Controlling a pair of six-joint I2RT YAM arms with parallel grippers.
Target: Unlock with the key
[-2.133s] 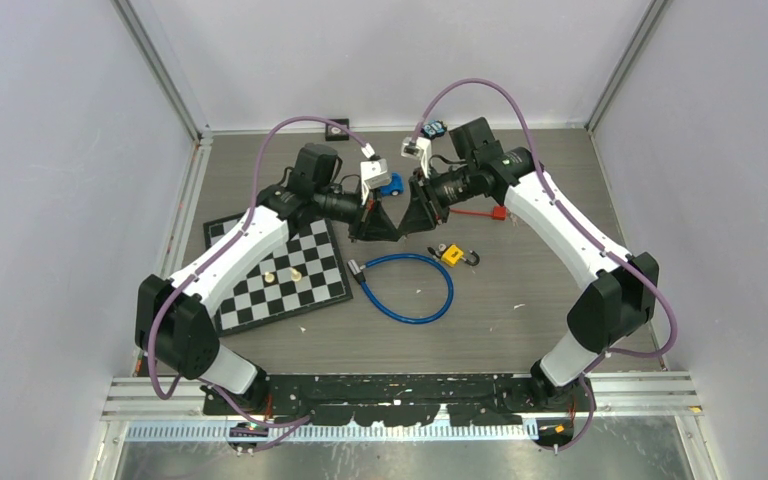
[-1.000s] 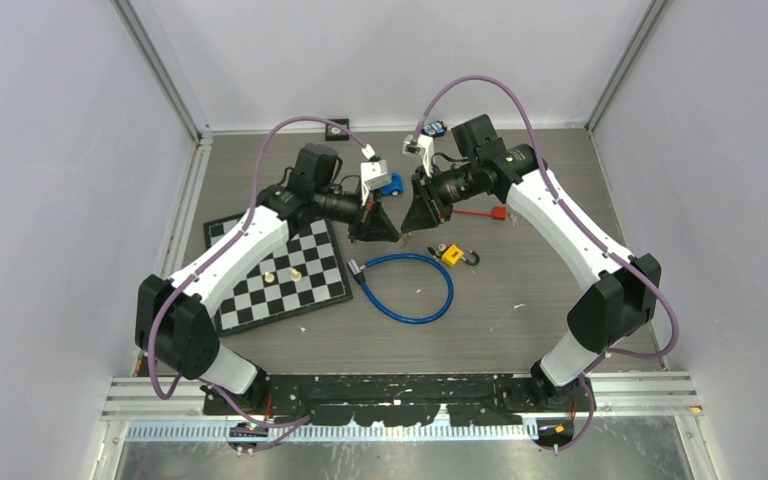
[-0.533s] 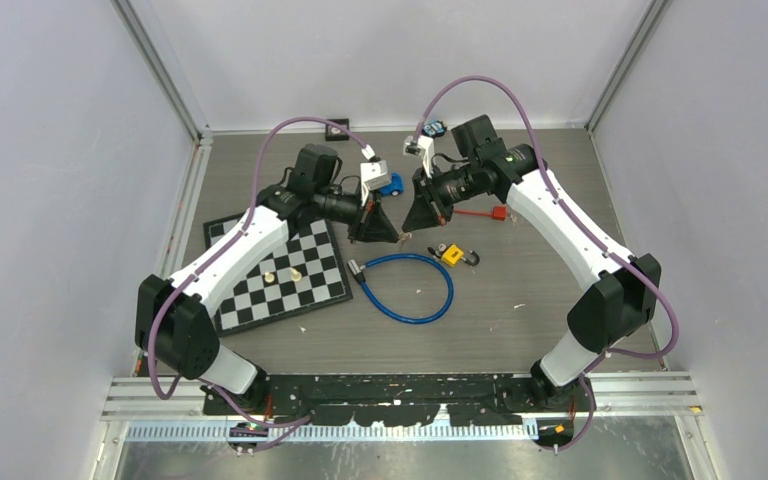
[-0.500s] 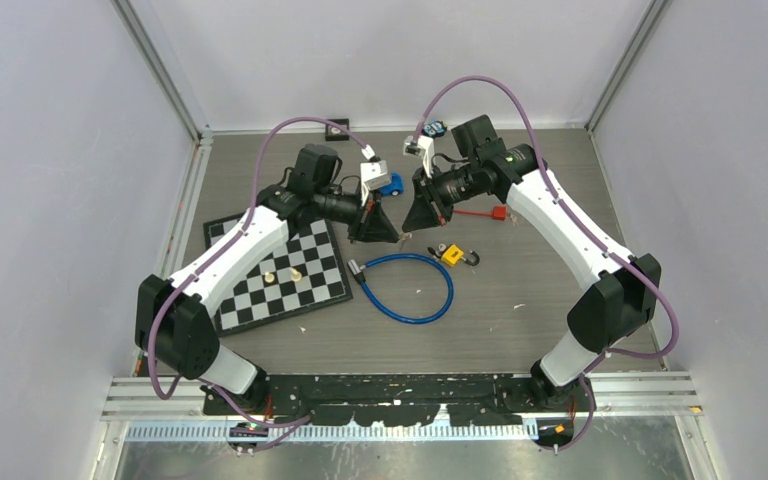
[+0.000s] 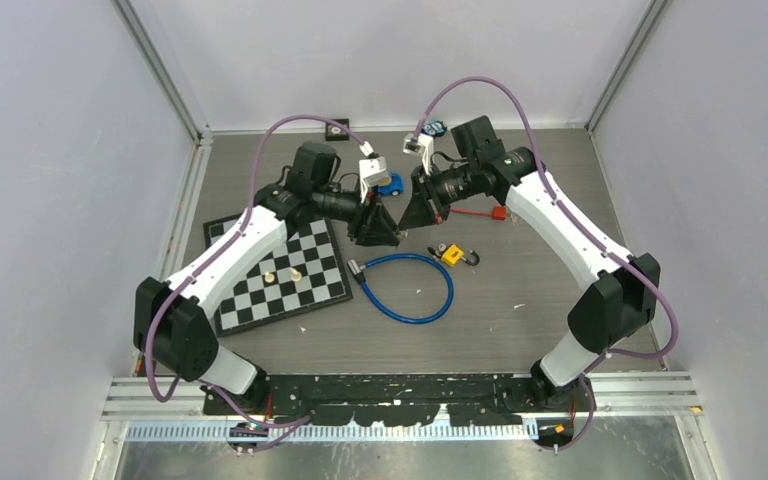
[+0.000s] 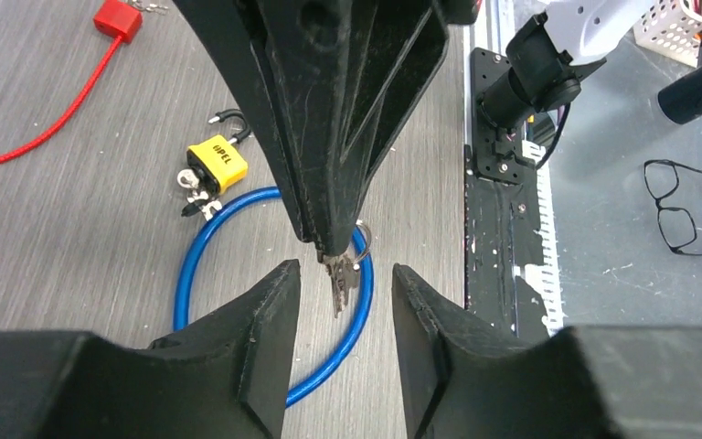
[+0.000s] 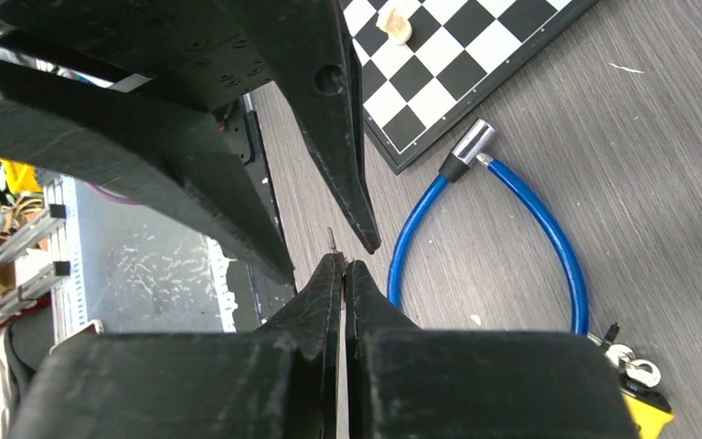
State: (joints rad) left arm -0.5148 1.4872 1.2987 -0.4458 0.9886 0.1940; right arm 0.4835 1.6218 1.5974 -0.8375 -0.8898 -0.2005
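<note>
A small bunch of keys (image 6: 340,283) on a ring hangs from the tips of my right gripper (image 5: 410,215), which is shut on it; only a thin key tip (image 7: 331,240) pokes out past the pressed-together fingers (image 7: 344,261). My left gripper (image 6: 345,268) faces it tip to tip above the table, open, its fingers either side of the hanging keys without touching them. Below lie a blue cable lock (image 5: 408,288) and a yellow padlock (image 5: 451,255) with another set of keys (image 6: 196,187) at its base.
A chessboard (image 5: 280,270) with two pale pieces (image 5: 282,273) lies at the left under my left arm. A red cable lock (image 5: 480,212) lies at the right, a blue toy car (image 5: 391,185) behind the grippers, a small black object (image 5: 335,129) at the back wall.
The left gripper has opened and let go of the keys. The right gripper closed on them about a second ago and keeps them. Both arms have barely moved.
</note>
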